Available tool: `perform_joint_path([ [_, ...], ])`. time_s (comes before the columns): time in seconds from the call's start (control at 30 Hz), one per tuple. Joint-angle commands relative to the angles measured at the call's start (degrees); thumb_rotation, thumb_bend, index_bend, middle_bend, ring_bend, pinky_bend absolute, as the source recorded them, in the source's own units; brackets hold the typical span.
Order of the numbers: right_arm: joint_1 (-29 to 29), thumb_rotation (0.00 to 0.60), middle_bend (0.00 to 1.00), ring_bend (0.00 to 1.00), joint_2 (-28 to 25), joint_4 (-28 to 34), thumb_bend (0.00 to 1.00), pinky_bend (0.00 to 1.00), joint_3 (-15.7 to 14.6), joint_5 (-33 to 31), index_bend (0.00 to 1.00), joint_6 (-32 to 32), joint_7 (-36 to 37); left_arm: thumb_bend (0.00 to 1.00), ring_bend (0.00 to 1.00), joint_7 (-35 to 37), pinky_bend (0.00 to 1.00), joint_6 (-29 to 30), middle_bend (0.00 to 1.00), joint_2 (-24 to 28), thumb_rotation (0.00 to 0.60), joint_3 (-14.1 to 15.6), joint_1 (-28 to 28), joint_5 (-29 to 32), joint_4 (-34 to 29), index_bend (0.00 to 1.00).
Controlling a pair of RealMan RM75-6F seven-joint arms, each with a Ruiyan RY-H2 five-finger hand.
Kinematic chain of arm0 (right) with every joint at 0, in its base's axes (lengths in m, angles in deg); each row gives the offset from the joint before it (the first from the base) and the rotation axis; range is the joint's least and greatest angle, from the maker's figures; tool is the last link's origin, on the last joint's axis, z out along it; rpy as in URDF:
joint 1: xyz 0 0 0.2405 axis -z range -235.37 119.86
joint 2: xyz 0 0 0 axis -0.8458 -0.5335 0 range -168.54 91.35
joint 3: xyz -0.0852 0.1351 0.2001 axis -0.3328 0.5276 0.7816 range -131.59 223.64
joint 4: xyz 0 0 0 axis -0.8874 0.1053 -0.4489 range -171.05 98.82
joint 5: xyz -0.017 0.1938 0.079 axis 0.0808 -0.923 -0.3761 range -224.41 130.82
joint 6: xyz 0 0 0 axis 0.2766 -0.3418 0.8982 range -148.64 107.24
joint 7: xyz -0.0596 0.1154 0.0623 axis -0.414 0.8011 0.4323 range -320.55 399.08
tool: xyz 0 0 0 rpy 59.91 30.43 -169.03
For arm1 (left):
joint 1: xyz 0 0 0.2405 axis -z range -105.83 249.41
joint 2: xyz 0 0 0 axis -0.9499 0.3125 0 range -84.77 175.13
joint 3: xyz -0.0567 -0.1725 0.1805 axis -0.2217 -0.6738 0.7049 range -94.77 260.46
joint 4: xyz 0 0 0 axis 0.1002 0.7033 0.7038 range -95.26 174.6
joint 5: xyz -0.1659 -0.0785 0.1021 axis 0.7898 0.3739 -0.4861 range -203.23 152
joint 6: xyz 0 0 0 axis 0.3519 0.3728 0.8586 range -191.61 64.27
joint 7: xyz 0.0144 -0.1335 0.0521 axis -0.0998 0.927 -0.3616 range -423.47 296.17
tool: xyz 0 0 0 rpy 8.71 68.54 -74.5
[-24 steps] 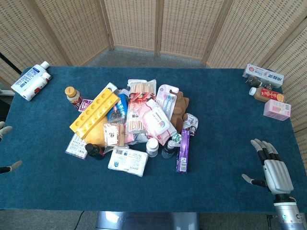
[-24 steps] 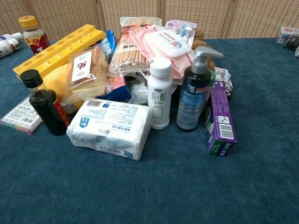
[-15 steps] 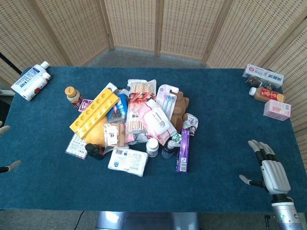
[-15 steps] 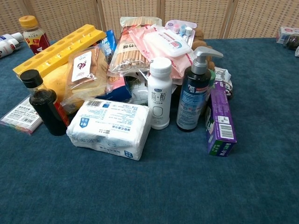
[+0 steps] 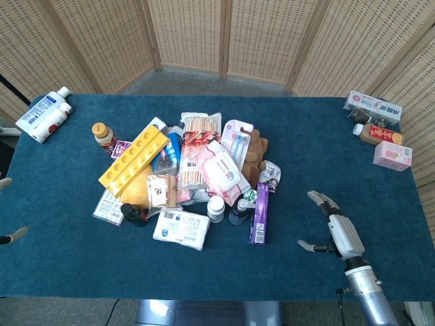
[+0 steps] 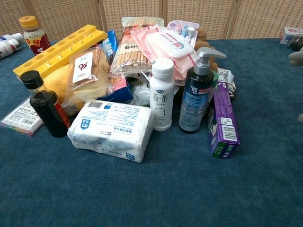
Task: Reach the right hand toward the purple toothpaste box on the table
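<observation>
The right hand (image 5: 334,227) has moved in from the worktop's (image 5: 319,156) right edge toward the pile, its fingers spread and holding nothing. The purple box (image 5: 259,213) lies at the hand's 9 o'clock, well apart from it, just beside the pump bottle (image 6: 196,94). Only the fingertips of the left hand (image 5: 8,210) show at the left edge; I cannot tell its state.
</observation>
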Motion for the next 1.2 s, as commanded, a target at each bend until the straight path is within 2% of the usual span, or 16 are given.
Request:
perform_joint_path([
  [0.03, -1.3, 0.600, 0.00, 0.00, 2.0, 0.9, 0.00, 0.00, 0.7, -1.3, 0.00, -1.6, -0.6, 0.00, 0.00, 0.1, 0.00, -0.1, 0.00, 0.0, 0.600, 0.0, 0.0, 0.0, 0.0, 0.15],
  [0.37, -4.7, 0.600, 0.00, 0.00, 8.6, 3.5, 0.00, 0.00, 2.5, -3.5, 0.00, -3.3, -4.4, 0.00, 0.00, 0.9, 0.00, -0.7, 0.00, 0.3, 0.600, 0.0, 0.2, 0.5, 0.3, 0.15],
  [0.63, -7.6, 0.600, 0.00, 0.00, 14.7, 2.8, 0.00, 0.00, 4.0, -6.1, 0.00, -4.3, -7.8, 0.00, 0.00, 1.8, 0.00, -0.4, 0.00, 0.6, 0.600, -0.1, 0.0, 0.6, 0.4, 0.15],
  [1.2, -10.8, 0.600, 0.00, 0.00, 27.1, -7.4, 0.00, 0.00, 5.6, -8.0, 0.00, -4.3, -6.0, 0.00, 0.00, 4.8, 0.00, -1.2, 0.00, 1.5, 0.600, -0.5, -0.3, 2.3, 1.6, 0.15],
])
